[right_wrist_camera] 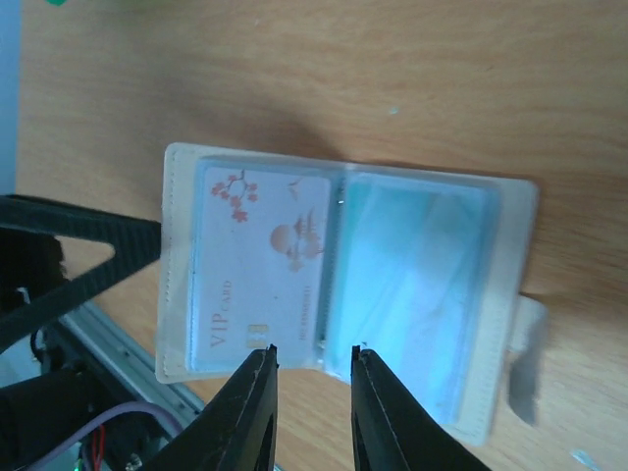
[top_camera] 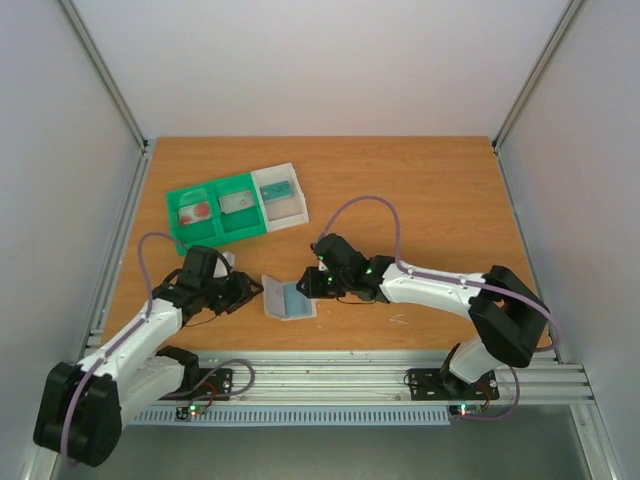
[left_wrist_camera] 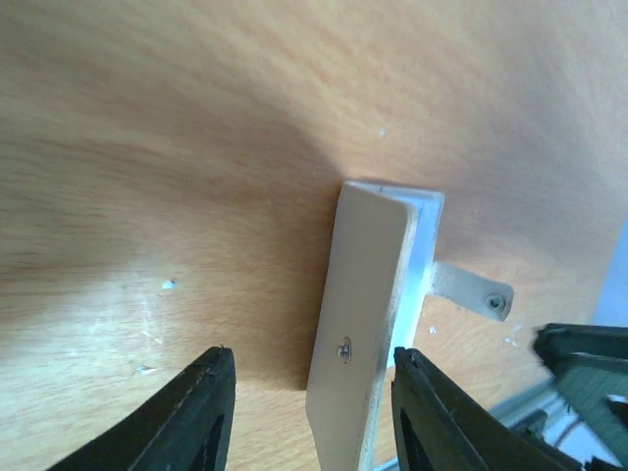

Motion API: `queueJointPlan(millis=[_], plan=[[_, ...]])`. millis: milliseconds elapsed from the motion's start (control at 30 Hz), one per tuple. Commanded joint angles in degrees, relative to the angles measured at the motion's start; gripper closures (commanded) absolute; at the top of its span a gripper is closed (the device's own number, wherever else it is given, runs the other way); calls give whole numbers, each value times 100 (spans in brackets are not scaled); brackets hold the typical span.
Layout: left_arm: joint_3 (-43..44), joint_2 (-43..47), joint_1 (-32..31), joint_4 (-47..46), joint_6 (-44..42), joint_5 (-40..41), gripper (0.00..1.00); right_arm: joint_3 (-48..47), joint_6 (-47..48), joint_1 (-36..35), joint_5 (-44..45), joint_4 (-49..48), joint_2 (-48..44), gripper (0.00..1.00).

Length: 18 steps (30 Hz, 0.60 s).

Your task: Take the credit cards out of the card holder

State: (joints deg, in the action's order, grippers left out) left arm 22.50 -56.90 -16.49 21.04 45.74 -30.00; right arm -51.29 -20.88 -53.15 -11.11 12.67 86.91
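The pale blue-grey card holder lies open on the table between my two grippers. In the right wrist view its left pocket holds a white card with red print, and its right pocket looks teal. The white closing tab sticks out at the right side. My right gripper is open a little, its tips at the holder's near edge by the spine. My left gripper is open, and the holder's raised cover stands just beyond its fingertips.
A green-and-white three-compartment tray stands behind the holder. It holds a red/pink card, a grey card and a teal card. The metal rail runs along the near edge.
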Motion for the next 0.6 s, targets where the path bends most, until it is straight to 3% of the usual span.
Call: queueJointPlan(millis=[0,367,567], plan=[[398,509,-16,930,-181,908,54,-62,-124,-32,-740,-922,442,78],[358,277,-24,542,-198,252,62,-308,-237,-92,-1108,-1494,1436,81],[545,568,-30,794,-112,313,56,-441,-240,-142,-1015,-1369,1725,76]])
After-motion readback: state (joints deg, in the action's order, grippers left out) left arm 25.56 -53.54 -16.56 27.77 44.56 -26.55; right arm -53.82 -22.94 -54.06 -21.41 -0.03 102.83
